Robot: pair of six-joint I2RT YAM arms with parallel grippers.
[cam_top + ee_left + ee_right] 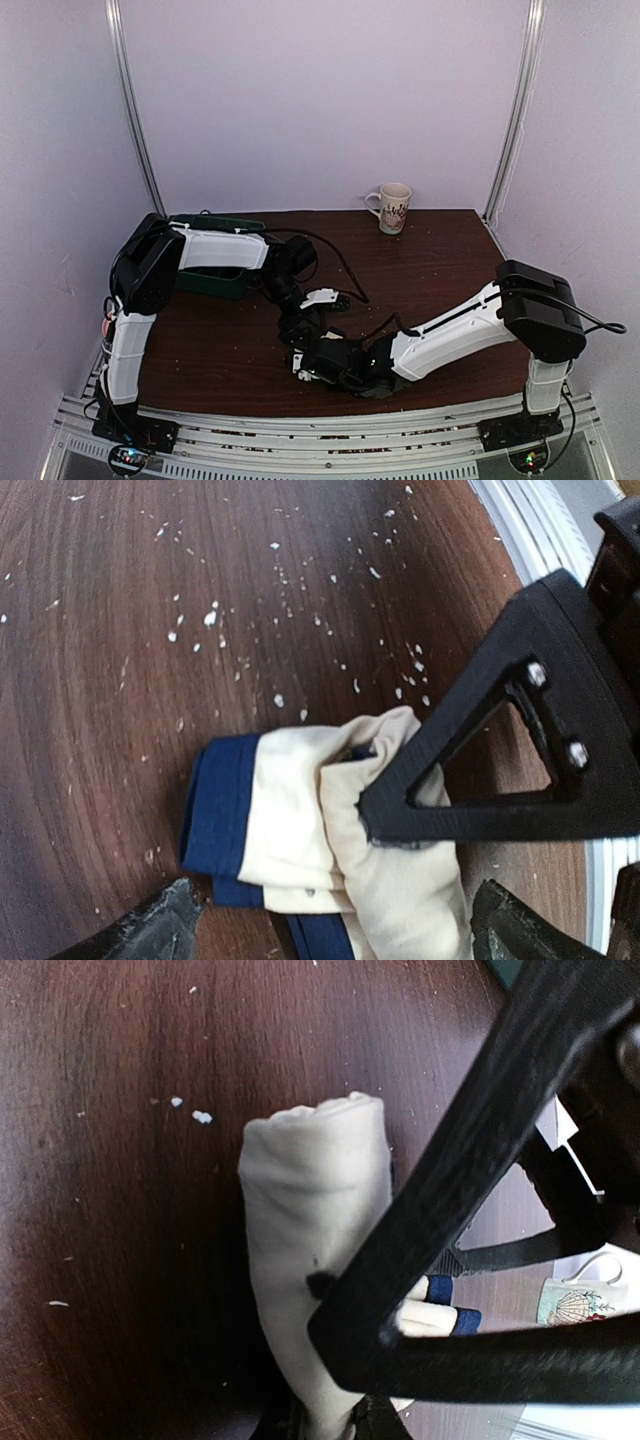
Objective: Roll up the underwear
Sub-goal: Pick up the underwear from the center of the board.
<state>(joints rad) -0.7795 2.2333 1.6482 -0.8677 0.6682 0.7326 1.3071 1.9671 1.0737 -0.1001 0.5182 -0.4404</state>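
Cream-and-navy roll pinched near the desk's front edge

The right gripper is clenched on one end of the rolled underwear, a cream bundle with a navy band showing at its side. The left gripper hangs over the roll, its jaws released and spread wide. The roll lies on the dark wood desk among white flecks. A printed mug stands well apart at the far edge.

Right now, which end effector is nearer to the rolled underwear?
Right. The right end effector is shut on the underwear roll; the left end effector hangs open above it.
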